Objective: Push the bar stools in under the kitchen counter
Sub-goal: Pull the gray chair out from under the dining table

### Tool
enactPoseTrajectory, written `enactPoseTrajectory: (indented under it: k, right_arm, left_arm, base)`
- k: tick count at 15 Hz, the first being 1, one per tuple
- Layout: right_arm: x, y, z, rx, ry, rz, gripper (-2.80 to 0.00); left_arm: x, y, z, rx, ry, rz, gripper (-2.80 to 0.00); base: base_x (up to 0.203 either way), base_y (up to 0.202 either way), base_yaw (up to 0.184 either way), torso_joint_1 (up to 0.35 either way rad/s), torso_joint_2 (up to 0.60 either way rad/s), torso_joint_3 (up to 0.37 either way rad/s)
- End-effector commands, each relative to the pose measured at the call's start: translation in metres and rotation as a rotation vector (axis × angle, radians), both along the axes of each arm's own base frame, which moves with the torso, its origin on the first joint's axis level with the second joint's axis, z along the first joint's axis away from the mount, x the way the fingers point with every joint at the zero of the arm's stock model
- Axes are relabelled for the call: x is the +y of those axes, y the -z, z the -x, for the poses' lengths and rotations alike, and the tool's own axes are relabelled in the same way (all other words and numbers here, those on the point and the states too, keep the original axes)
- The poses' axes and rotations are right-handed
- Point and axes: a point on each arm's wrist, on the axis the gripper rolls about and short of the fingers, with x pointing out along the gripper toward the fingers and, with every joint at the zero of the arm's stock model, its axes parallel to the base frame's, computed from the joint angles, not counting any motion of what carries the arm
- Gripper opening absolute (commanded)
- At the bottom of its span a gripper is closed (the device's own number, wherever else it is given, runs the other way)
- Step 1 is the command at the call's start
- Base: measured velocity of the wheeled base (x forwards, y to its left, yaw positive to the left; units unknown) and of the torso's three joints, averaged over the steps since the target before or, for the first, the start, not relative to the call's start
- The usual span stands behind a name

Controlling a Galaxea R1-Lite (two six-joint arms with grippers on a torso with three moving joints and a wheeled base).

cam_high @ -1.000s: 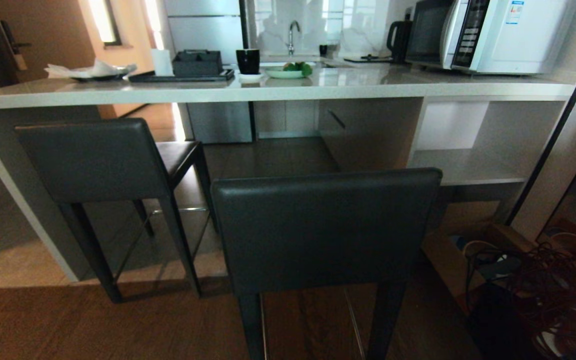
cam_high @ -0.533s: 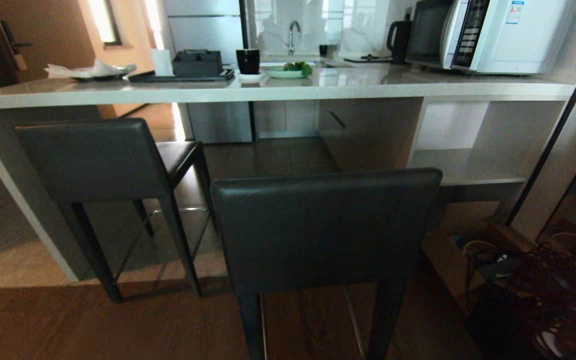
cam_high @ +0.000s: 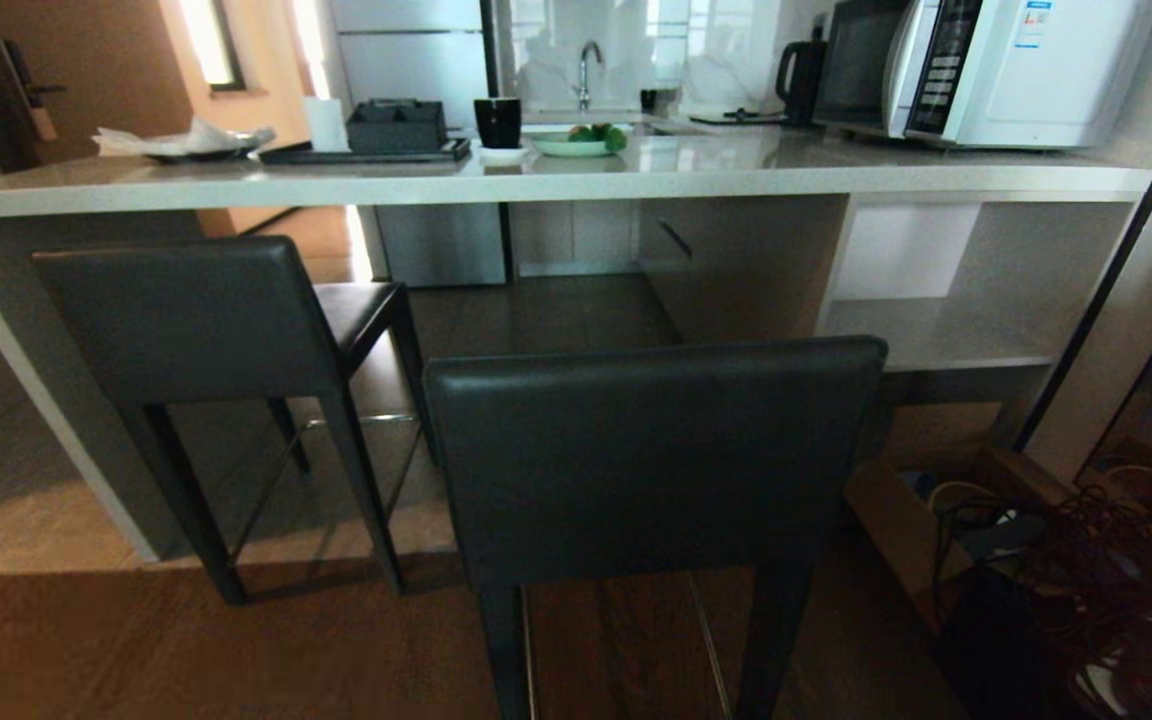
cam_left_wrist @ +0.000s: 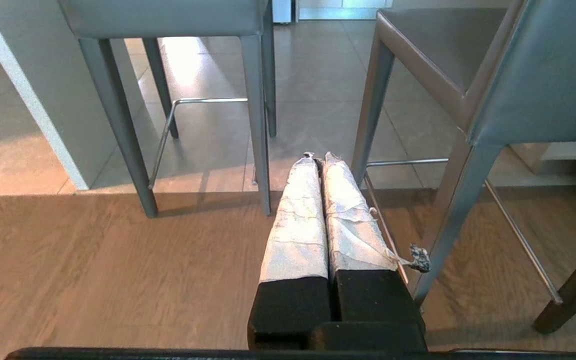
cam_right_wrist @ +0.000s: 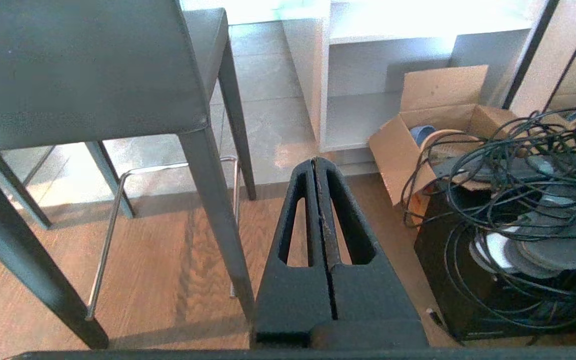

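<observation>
Two bar stools stand before the kitchen counter (cam_high: 576, 180) in the head view: the left stool (cam_high: 186, 320) has its seat partly under the slab, while the near stool (cam_high: 651, 460) sits well out on the wood floor, its backrest facing the robot. Neither gripper shows here. On the counter top are a microwave (cam_high: 976, 70), a black cup (cam_high: 497, 122) and a plate of greens (cam_high: 576, 143).

From the left wrist view, the left gripper (cam_left_wrist: 318, 157), its taped fingers pressed together and empty, hangs low between the two stools, near a leg of the near stool (cam_left_wrist: 378, 95). Pushing from here could catch the thin footrest bar (cam_left_wrist: 400, 162) or twist the stool sideways into its neighbour.

From the right wrist view, the right gripper (cam_right_wrist: 316, 162), also closed on nothing, hangs beside the near stool's rear leg (cam_right_wrist: 213, 200). An open cardboard box (cam_right_wrist: 433, 115) and a black case draped in tangled cables (cam_right_wrist: 513, 165) crowd the floor beside it; a wide swing or a turn of the base risks snagging those cables
</observation>
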Motion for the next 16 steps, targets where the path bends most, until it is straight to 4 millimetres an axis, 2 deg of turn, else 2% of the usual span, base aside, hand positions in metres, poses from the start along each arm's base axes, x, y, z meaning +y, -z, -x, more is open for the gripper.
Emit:
enactPoseTrajectory:
  k: [1,4,16]
  right_arm:
    - [0.0,0.0004,-0.0002,0.003,-0.001,0.0,-2.8]
    - [0.0,0.0005,-0.0002,0.004,0.001,0.0,-2.8]
    - [0.0,0.0004,-0.0002,0.003,-0.001,0.0,-2.8]
  left_arm:
    - [0.0,-0.0001,-0.0001,0.001,0.001,0.0,-2.8]
    - [0.0,-0.0001,-0.0001,0.001,0.001,0.001,-2.8]
    - [0.0,-0.0001,-0.0001,0.001,0.001,0.001,-2.8]
  base:
    - [0.0,0.0,0.0,0.0,0.0,0.0]
    - [0.001,0.122,0.002,0.001,0.0,0.003]
    - [0.0,0.198,-0.002,0.003,0.0,0.002]
